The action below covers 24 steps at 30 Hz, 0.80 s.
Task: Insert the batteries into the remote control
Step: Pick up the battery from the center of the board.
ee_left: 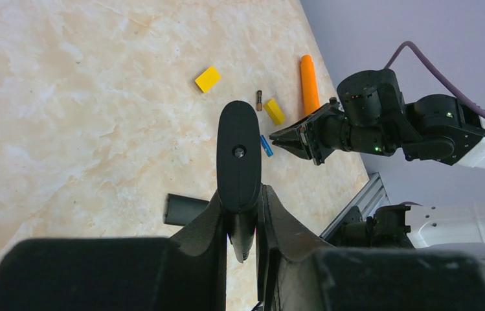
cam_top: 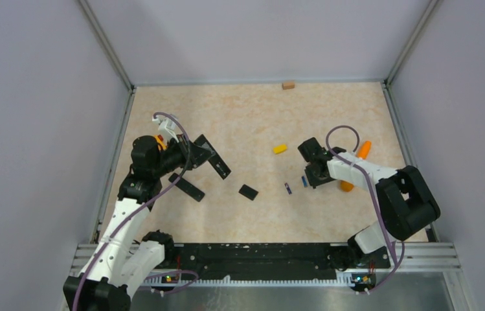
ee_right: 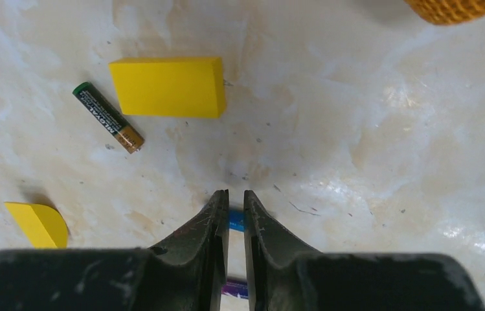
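My left gripper (ee_left: 243, 197) is shut on the middle of a black remote control (ee_left: 239, 155), held off the table at the left (cam_top: 212, 157). My right gripper (ee_right: 236, 194) is down at the table with its jaws drawn to a narrow slit. A blue battery (ee_right: 236, 220) lies crosswise under its fingertips and shows only in the slit. It does not look clamped. A purple battery (cam_top: 287, 188) lies just beside it. A green and copper battery (ee_right: 107, 117) rests farther off by a yellow block (ee_right: 168, 87).
An orange cone-shaped stick (cam_top: 356, 165) lies under the right arm. A second yellow block (cam_top: 280, 148) sits mid-table. A long black piece (cam_top: 186, 186) and a small black plate (cam_top: 248, 192) lie below the held remote. A brown block (cam_top: 288, 85) sits at the back wall.
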Motion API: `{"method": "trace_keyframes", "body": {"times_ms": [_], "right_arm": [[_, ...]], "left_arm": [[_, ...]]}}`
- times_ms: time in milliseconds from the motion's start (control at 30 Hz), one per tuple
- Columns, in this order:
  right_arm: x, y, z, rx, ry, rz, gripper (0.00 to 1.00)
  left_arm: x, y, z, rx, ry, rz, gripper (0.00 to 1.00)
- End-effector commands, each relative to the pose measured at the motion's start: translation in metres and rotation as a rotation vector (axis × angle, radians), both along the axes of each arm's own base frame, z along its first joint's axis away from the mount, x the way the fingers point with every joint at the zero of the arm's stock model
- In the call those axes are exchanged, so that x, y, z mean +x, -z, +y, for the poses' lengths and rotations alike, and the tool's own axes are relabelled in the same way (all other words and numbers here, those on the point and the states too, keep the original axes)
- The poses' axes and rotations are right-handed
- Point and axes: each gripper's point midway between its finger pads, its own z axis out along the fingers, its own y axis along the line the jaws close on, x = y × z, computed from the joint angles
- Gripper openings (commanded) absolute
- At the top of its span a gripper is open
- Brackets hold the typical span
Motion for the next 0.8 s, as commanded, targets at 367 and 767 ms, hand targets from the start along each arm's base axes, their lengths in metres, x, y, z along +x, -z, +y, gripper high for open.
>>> {"method": "trace_keyframes", "body": {"times_ms": [367, 767], "right_arm": [[0.036, -0.007, 0.030, 0.027, -0.380, -0.098, 0.00], [0.027, -0.011, 0.040, 0.039, -0.548, -0.092, 0.00]], "left_arm": [[0.002, -0.013, 0.000, 0.001, 0.001, -0.051, 0.00], [0.000, -0.013, -0.001, -0.005, 0.008, -0.053, 0.00]]}}
